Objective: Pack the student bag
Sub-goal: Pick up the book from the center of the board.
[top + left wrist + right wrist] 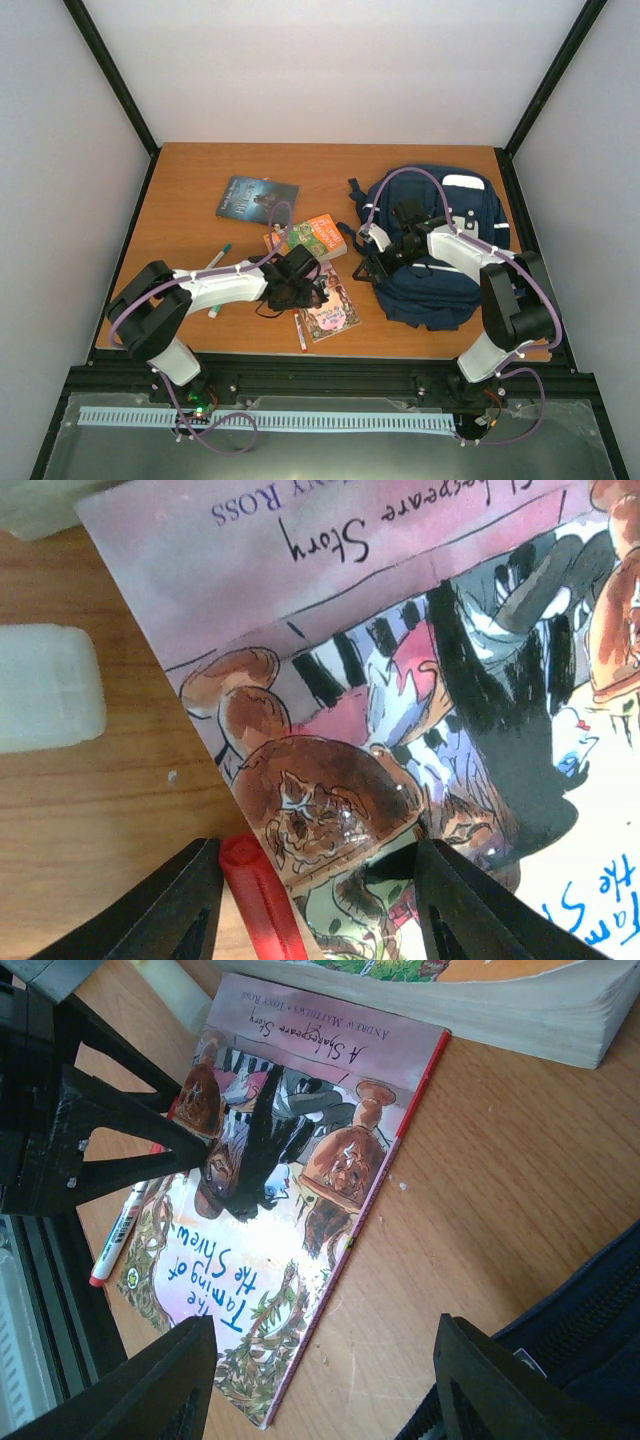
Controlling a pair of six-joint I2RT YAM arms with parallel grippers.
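Bag: the bag (430, 295) lies on the table (190, 190), just beside the right hand (370, 255) on its outer side, and well off to the right of the left hand (298, 285).
Bag's make: soft, lumpy navy cloth with thin white stripes, a white patch at the far end and dark straps.
Left hand: fingers spread and pointing down, low over the edge of a picture book (400, 630). A red pen (262, 900) lies between them, just beside one finger. Nothing is pinched.
Right hand: fingers spread with nothing gripped, held at the edge of the bag and tilted toward the left hand.
Picture book: thin and flat, with a glossy pink cover and an ink drawing.
Thick paperback (480, 1000): lies past the picture book, with a cream page block.
Arms: both are bent at the elbow and reach inward.
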